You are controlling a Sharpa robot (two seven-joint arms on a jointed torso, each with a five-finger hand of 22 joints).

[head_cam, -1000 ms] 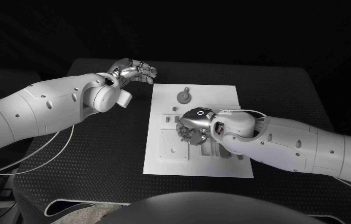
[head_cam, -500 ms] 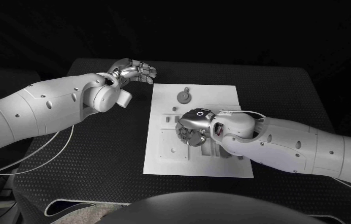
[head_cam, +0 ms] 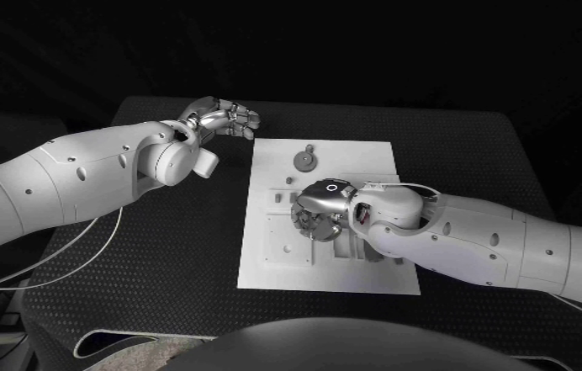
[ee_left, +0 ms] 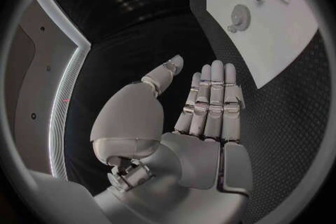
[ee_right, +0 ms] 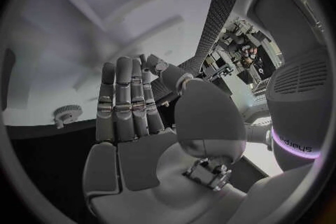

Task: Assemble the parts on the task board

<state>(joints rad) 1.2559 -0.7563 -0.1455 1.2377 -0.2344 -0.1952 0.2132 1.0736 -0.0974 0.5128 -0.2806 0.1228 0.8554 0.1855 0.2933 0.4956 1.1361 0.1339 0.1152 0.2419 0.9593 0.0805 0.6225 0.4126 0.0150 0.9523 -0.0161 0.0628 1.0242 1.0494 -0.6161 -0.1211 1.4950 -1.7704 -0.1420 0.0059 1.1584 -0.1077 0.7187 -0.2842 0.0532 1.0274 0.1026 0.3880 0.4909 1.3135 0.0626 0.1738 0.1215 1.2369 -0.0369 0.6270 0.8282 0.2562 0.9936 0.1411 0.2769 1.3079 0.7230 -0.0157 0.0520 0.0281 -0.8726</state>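
The white task board (head_cam: 376, 156) lies in the middle of the black table. A round grey gear part (head_cam: 306, 161) sits at its far end; it also appears as the gear (ee_left: 240, 14) and the gear (ee_right: 68, 112) in the wrist views. Small pieces (head_cam: 282, 196) stand near the board's left side. My right hand (head_cam: 321, 211) hovers low over the board's middle, its fingers (ee_right: 126, 101) curled and together, thumb alongside, nothing seen in it. My left hand (head_cam: 222, 119) is off the board's far left corner, fingers (ee_left: 213, 95) extended, holding nothing.
A square recess (head_cam: 288, 245) and slotted fixtures (head_cam: 354, 251) take up the board's near half, partly hidden by my right forearm (head_cam: 473, 236). A thin white cable (head_cam: 85, 241) loops over the table's left side. Bare black matting (head_cam: 461, 152) surrounds the board.
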